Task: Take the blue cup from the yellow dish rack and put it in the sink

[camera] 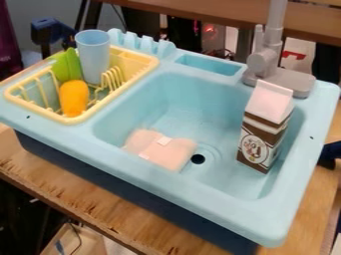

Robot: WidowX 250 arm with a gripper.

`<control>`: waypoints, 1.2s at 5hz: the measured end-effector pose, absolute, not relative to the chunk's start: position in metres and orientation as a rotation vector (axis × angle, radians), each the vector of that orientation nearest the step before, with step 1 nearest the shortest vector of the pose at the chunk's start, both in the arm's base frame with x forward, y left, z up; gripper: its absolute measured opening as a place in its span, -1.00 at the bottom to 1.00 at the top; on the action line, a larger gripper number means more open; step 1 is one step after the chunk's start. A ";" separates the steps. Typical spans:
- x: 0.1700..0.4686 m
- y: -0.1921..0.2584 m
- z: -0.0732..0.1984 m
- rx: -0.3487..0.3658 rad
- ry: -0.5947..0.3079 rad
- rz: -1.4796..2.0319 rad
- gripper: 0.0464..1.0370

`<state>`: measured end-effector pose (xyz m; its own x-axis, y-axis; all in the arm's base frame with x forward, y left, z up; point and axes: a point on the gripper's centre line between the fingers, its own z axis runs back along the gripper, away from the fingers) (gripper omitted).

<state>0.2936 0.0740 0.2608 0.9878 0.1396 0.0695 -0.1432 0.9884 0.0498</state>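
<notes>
Two toys sit down in the blue sink (163, 180): a milk carton (263, 124) and a soft-looking pink toy (174, 153). I cannot tell if the claw is spread, pressed together or pinching something. The carton stands up near the right wall of the sink, just in front of the gray tap (266, 60). The pink toy lies low on the floor of the sink, beside the black drain hole (198, 159).

To grab the carton well, I think the claw should come straight down and squeeze its flat sides, with a light pinch so the box does not bend. A bump up high could tip it over. The pink toy looks squishy, so a low, gentle pinch in the middle seems best.

The tap sticks up at the back, so it is smart to come in from the front side. The sink walls are tall, so go up high before going over the rim. The best room to move is between the pink toy and the carton. On the left, the yellow rack (67, 120) holds a tall blue cup (93, 52), a green toy (67, 64) and an orange toy (73, 98), which could get knocked.
</notes>
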 end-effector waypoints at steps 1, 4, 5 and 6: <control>0.295 0.075 0.252 0.050 -0.037 0.143 0.94; 0.328 0.119 0.218 0.052 0.008 0.034 0.94; 0.337 0.131 0.200 0.072 0.059 0.030 0.94; 0.342 0.138 0.190 0.098 0.103 0.042 0.94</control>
<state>0.3425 0.1381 0.1898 0.9938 0.0467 -0.1005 -0.0366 0.9943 0.0999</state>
